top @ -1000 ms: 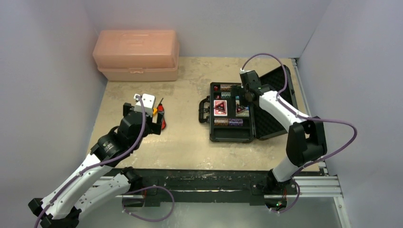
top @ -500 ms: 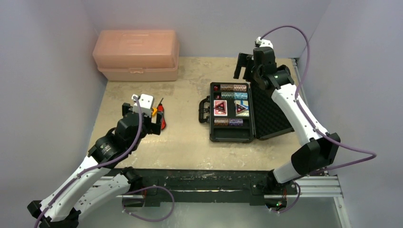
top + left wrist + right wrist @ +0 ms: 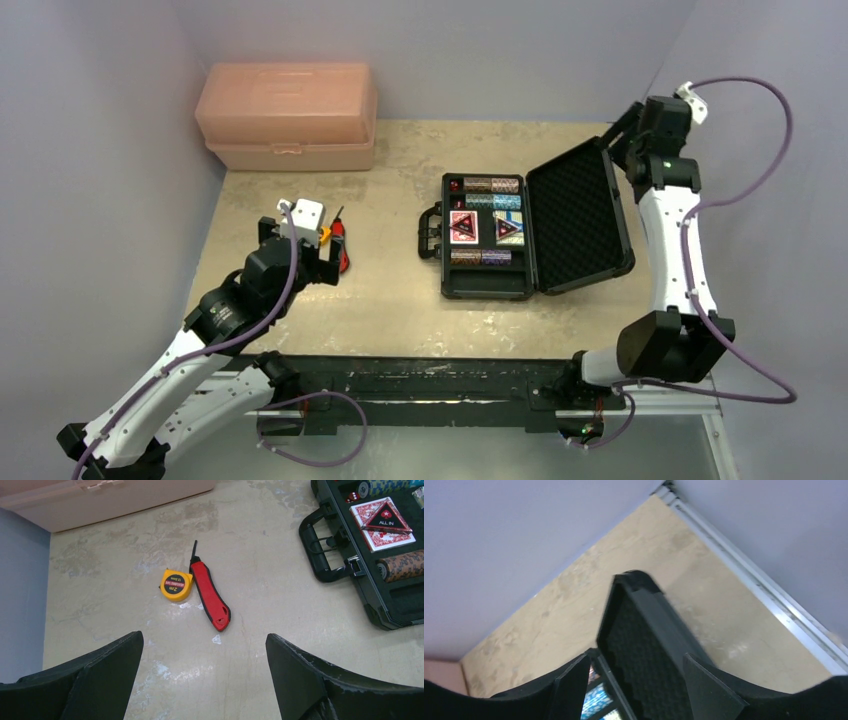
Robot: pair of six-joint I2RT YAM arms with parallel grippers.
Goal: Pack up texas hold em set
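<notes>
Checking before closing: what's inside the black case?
Chip rows, red dice, and two card decks, each with a triangular token on top hiding part of its face. Anything beneath the decks is hidden.

Overhead plus wrist close-ups (case (image 3: 580,215) shared)

"ALL IN" on triangular token (image 3: 385,519), "2m" on yellow tape measure (image 3: 176,584) (smaller print illegible)

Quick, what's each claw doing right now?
Left gripper: open, holding nothing.
Right gripper: jaws apart at the case lid; whether it grips cannot be told.
</notes>
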